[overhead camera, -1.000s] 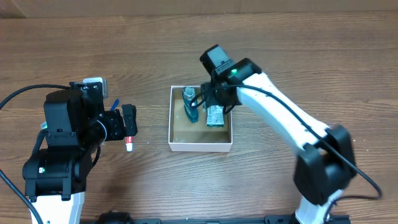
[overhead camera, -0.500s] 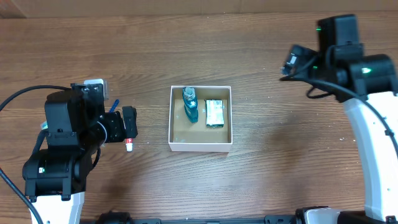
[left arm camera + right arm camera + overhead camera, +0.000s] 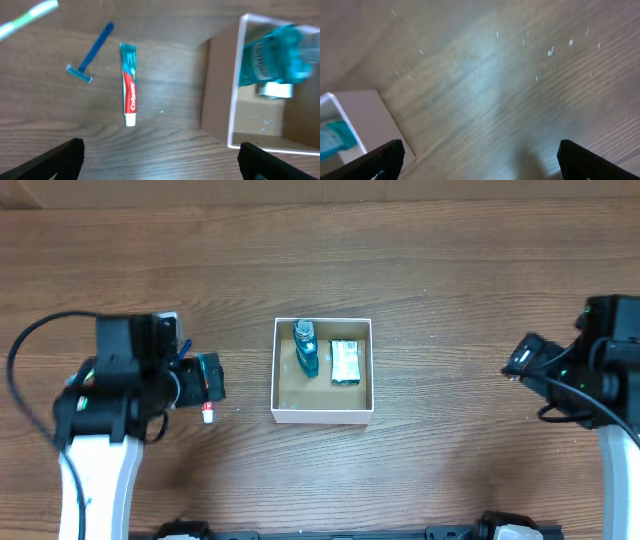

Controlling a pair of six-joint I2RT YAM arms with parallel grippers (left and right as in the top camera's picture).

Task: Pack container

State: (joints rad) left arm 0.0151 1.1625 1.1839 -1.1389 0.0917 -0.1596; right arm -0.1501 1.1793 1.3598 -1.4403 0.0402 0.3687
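Note:
The container (image 3: 322,417), a white-walled square box with a brown floor, sits mid-table and holds a teal bottle (image 3: 305,348) and a green packet (image 3: 345,362). My left gripper (image 3: 212,377) is open and empty, left of the box, over a toothpaste tube (image 3: 207,415). In the left wrist view the open jaws (image 3: 160,160) hover above the toothpaste (image 3: 130,82), with the box wall (image 3: 237,85) and the bottle (image 3: 275,55) to the right. My right gripper (image 3: 518,360) is open and empty, far right of the box. Its jaws (image 3: 480,160) hang over bare wood, with the box corner (image 3: 365,115) at the left.
A blue razor (image 3: 92,52) lies left of the toothpaste; it also shows in the overhead view (image 3: 183,348). The end of a toothbrush (image 3: 30,17) shows at the top left of the left wrist view. The table is brown wood.
My right arm pulled out of the box and swung far to the right, leaving the green packet inside. My left arm shifted slightly over the toothpaste.

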